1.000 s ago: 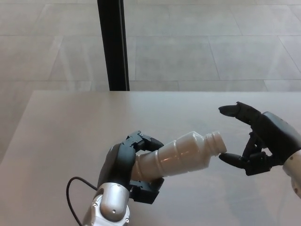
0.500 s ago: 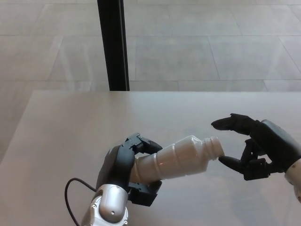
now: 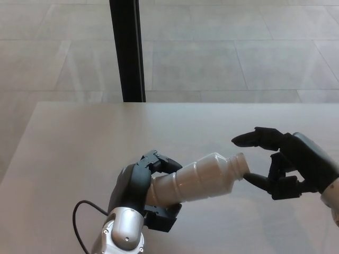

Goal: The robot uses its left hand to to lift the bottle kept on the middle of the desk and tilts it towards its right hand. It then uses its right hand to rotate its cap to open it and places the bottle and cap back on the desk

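Left hand (image 3: 139, 188): lower left of centre, thumb and fingers wrapped tight round the base of the bottle.
Bottle (image 3: 204, 176): white ribbed plastic, held above the desk, lying nearly flat, neck tipped to the right of the frame and slightly up.
Bottle mouth: pale, at the right end of the neck; capped or not, cannot tell.
Right hand (image 3: 288, 164): right edge of the frame, fingers spread wide, nothing held.
Upper finger (image 3: 254, 137): reaching left, above and just past the bottle mouth, clear of it.
Lower fingertip (image 3: 253, 179): right up against the neck of the bottle; touching or a hair apart, cannot tell.
Cap: cannot tell where it lies.
Desk (image 3: 79, 137): pale, matte, filling the lower half of the frame.
Cable (image 3: 79, 217): thin black loop at the lower left, beside the silver wrist.
Black post (image 3: 127, 50): upright at the upper left of centre, behind the desk's far edge, well apart from both hands.
Floor (image 3: 238, 47): grey tiles across the top.
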Motion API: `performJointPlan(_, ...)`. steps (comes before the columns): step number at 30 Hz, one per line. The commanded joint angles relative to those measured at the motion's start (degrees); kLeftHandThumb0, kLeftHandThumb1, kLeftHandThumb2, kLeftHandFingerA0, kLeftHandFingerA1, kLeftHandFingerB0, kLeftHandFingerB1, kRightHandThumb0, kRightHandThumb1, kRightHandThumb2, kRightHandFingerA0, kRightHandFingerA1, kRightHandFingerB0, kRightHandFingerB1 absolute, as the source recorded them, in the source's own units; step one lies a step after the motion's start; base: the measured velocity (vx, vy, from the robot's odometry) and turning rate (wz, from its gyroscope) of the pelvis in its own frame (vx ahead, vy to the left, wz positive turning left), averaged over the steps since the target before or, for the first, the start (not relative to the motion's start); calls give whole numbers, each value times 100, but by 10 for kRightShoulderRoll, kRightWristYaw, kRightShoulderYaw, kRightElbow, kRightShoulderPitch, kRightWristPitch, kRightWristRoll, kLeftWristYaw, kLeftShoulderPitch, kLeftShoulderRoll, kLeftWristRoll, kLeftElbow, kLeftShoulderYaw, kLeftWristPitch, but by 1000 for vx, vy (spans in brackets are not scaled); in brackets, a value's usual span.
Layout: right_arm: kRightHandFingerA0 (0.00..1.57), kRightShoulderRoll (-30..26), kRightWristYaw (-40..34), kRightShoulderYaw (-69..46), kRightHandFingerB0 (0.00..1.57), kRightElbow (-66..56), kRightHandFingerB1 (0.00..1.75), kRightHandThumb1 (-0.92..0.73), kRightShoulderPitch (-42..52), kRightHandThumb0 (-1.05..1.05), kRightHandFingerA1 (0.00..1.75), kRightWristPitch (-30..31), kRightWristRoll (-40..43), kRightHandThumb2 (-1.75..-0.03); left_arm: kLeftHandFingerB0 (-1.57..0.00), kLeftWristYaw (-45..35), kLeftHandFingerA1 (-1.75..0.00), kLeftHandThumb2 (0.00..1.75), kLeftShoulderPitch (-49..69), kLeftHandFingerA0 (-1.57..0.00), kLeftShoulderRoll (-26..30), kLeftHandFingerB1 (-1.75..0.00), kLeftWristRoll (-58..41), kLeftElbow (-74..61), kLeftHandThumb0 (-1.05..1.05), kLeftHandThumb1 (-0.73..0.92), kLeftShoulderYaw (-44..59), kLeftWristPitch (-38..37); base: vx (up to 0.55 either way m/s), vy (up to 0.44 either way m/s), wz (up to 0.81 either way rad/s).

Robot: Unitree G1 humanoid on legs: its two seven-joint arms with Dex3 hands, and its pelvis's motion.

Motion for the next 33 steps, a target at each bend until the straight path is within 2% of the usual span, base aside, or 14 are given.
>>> performJointPlan(1,103,-4,2,-3,51,7,39,-71,-2,-35,130,-7,9,-63,-72,6,-175,135,-8,-93,2,-158,5,4,8,58,3,-9,0,0,0)
performJointPlan(3,103,-3,-1,-3,52,14,39,-72,-1,-35,131,-14,10,-63,-80,5,-175,136,-8,-106,3,-142,3,5,2,59,4,-13,0,0,0)
performJointPlan(7,105,-3,2,0,56,11,41,-74,1,-33,134,-5,8,-61,-80,10,-175,136,-7,-106,-1,-142,1,4,1,59,7,-13,0,0,0)
performJointPlan(10,99,-11,16,6,83,-6,52,-74,1,-32,142,24,-3,-69,-80,10,-175,136,-9,-105,2,-143,6,6,2,59,3,-15,0,0,0)
performJointPlan(12,98,-13,18,8,91,-7,56,-70,1,-29,144,30,-4,-74,-72,11,-175,135,-10,-91,4,-158,10,6,9,57,0,-13,0,0,0)
performJointPlan(14,99,-14,18,11,92,-5,57,-66,1,-24,145,31,-8,-80,-80,10,-175,134,-11,-103,3,-144,9,2,3,60,1,-8,0,0,0)
performJointPlan(17,99,-16,16,12,92,-3,59,-64,1,-24,147,30,-8,-84,-72,12,-175,132,-12,-90,1,-157,10,3,8,59,1,-10,0,0,0)
performJointPlan(18,99,-17,18,16,92,-6,66,-63,1,-27,152,37,-13,-83,-79,11,-175,131,-13,-104,4,-142,12,2,3,60,0,-12,0,0,0)
performJointPlan(20,99,-18,17,19,92,-7,66,-63,1,-27,152,38,-16,-83,-79,12,-175,131,-13,-104,5,-142,13,2,3,60,0,-16,0,0,0)
performJointPlan(22,99,-16,13,21,91,-7,73,-63,1,-25,152,38,-17,-86,-71,13,-175,131,-12,-89,4,-156,12,3,8,58,1,-19,0,0,0)
performJointPlan(23,99,-15,4,20,91,-3,87,-60,1,-23,154,27,-18,-95,-77,13,-175,135,-13,-98,2,-144,10,4,0,58,3,-17,0,0,0)
performJointPlan(26,99,-14,-1,21,91,-2,87,-60,3,-23,154,22,-18,-95,-77,12,-175,135,-11,-98,1,-144,11,4,0,58,2,-16,0,0,0)
performJointPlan(28,100,-4,-22,18,91,-14,108,-57,9,-23,150,25,-23,-101,-72,15,-175,133,-9,-89,-2,-158,11,4,8,58,1,-17,0,0,0)
performJointPlan(33,103,12,-65,10,92,-7,107,-55,17,-21,146,-13,-25,-99,-73,16,-175,133,-4,-91,-4,-158,8,3,7,58,1,-26,0,0,0)
